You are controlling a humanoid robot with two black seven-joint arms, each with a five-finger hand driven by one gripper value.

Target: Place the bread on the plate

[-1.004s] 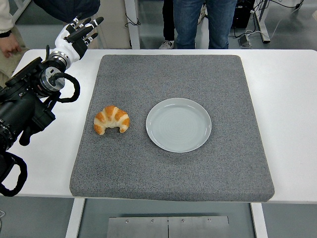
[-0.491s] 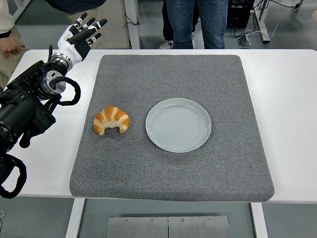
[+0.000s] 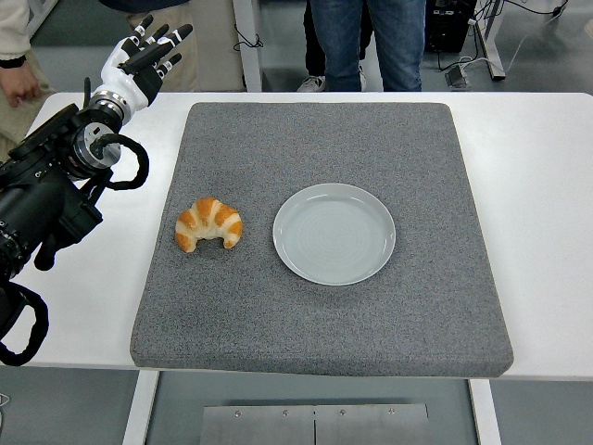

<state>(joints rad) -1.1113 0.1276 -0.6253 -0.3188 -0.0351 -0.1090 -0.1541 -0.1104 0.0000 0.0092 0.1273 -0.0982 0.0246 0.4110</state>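
One croissant lying on grey mat, just left of pale round plate, not touching it. No legible writing or labels anywhere. Left hand raised at desk's far left corner, fingers spread wide, holding nothing, well apart from croissant. Mat covering middle of white desk. Beyond far edge: person's legs in jeans, another person's hand at top left.
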